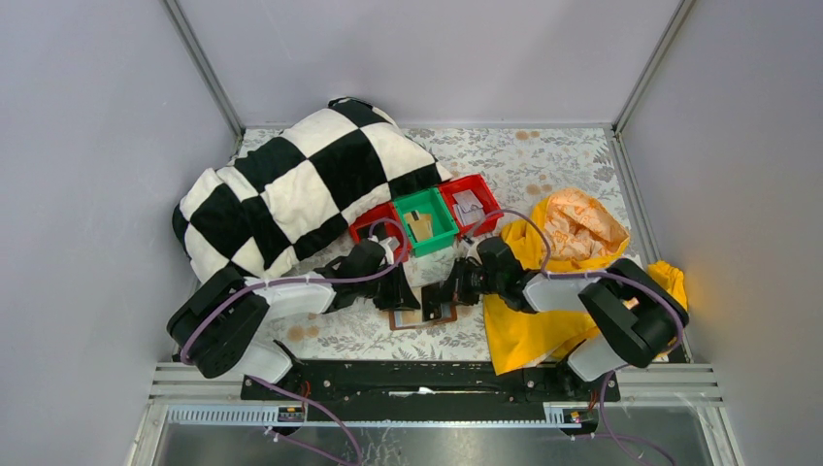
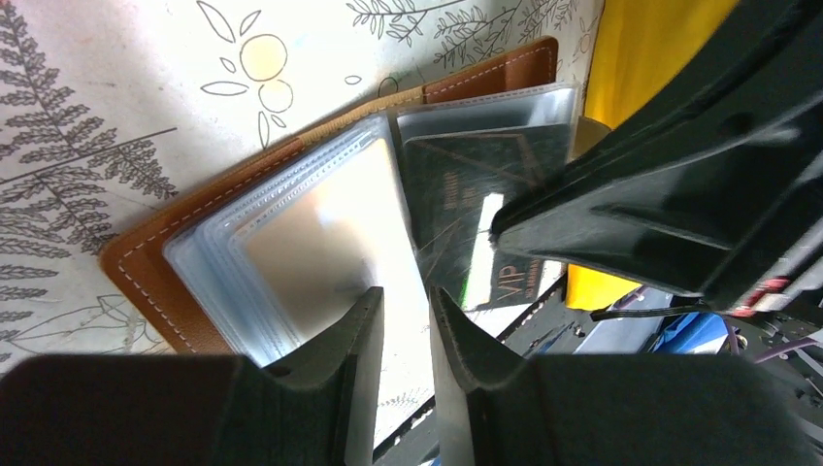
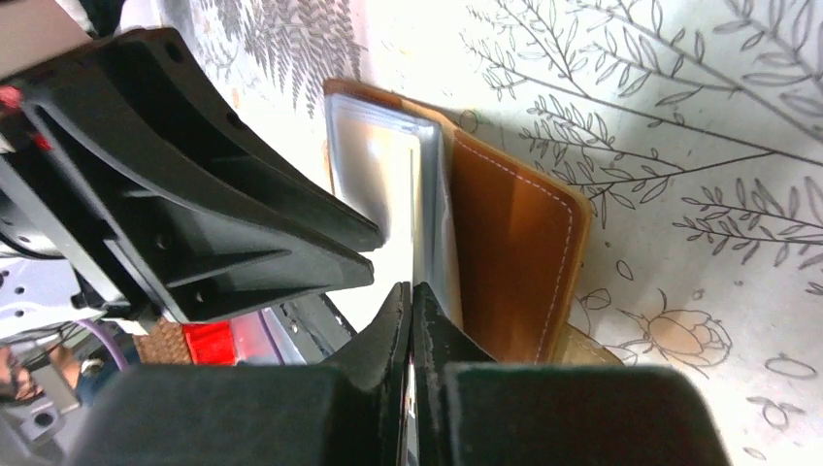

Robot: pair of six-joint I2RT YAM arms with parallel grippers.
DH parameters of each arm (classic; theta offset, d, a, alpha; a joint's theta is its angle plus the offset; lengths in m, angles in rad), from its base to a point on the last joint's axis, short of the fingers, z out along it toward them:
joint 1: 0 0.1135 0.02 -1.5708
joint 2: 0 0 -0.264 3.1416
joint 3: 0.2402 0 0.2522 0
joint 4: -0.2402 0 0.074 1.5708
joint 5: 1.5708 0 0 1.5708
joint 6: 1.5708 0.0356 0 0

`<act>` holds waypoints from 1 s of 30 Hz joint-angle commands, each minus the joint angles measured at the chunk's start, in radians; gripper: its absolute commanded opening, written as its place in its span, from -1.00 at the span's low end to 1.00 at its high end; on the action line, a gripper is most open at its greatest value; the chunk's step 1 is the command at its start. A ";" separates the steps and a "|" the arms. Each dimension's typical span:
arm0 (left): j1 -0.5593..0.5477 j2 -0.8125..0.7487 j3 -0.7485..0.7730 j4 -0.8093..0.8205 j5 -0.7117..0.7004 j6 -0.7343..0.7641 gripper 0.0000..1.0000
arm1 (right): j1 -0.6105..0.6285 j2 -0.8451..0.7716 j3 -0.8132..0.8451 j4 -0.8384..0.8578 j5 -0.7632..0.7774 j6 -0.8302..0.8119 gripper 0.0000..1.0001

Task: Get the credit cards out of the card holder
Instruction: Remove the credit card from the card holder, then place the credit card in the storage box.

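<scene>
Left gripper (image 2: 405, 309) fingers stand narrowly apart over the clear sleeves (image 2: 311, 223); right gripper (image 3: 410, 299) is pressed closed. One card holder (image 1: 423, 315) lies open between them on the table (image 1: 543, 165), long axis left-right, showing one dark card (image 2: 456, 184).

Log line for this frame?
wallet open on table | left hand slightly open over sleeves | right hand shut at sleeve edge | dark card in sleeve

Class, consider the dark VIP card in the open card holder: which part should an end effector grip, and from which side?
Pinch the dark card at its VIP-printed end, across its thin flat faces, coming in low from the card holder's near side. It is tilted up in a clear sleeve, so only that end, seemingly at the sleeve's mouth, offers an edge.
</scene>
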 commanded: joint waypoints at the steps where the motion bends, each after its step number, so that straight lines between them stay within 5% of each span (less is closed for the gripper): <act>1: -0.004 -0.052 -0.015 -0.025 -0.007 0.029 -0.42 | 0.007 -0.144 0.099 -0.271 0.112 -0.139 -1.00; 16: 0.007 -0.412 0.249 -0.524 -0.143 0.212 -0.04 | -0.013 -0.390 0.538 -0.912 0.430 -0.475 -1.00; 30: 0.189 -0.321 0.464 -0.674 -0.142 0.322 0.01 | -0.160 -0.238 0.827 -0.981 0.400 -0.638 -1.00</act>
